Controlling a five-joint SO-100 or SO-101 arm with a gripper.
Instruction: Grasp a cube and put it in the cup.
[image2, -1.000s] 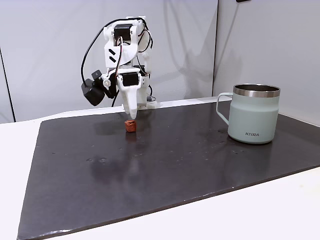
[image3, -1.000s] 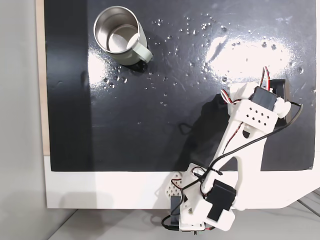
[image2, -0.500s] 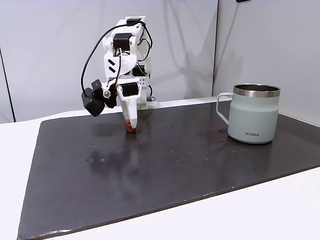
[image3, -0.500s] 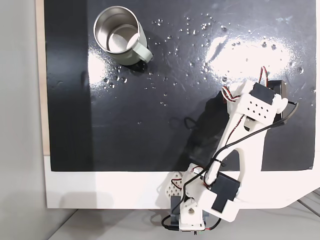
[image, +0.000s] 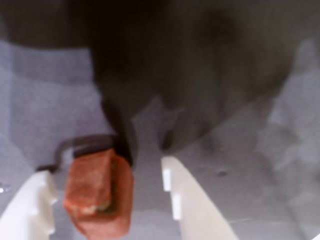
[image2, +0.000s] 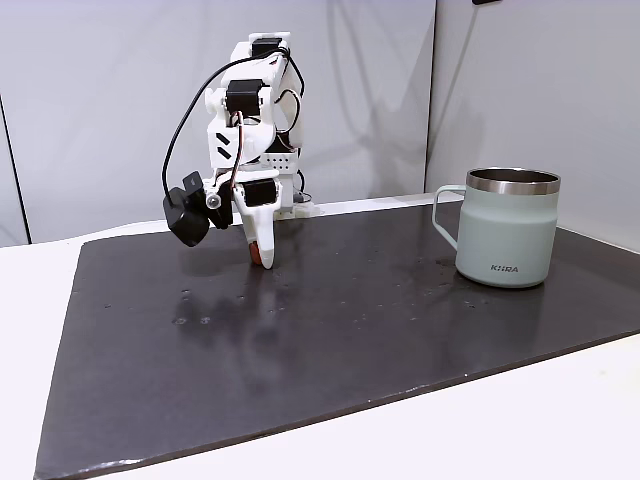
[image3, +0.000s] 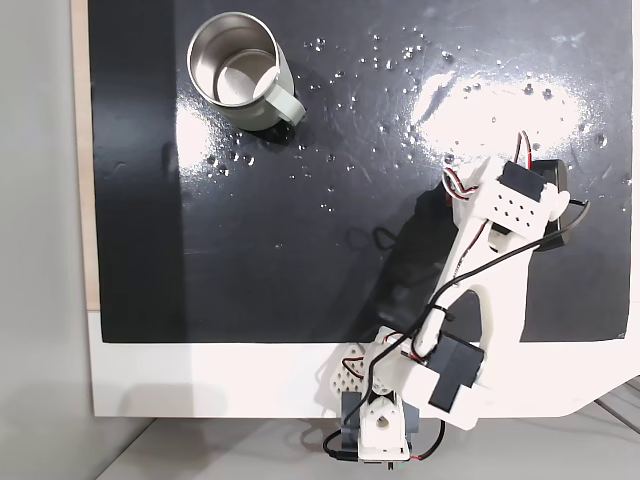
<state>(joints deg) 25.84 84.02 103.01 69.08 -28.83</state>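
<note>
Gripper open around cube on the dark surface; fingers apart, cube near one. Cup well apart.

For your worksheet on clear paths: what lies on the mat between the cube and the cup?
Nothing: in a fixed view, bare dark mat separates the cube from the cup.

A: The wrist view is soft and blurred, dim, with a broad shadow across its top.

B: In a fixed view, white glare blooms on the glossy black mat; elsewhere the lighting is even and sharp.
</note>
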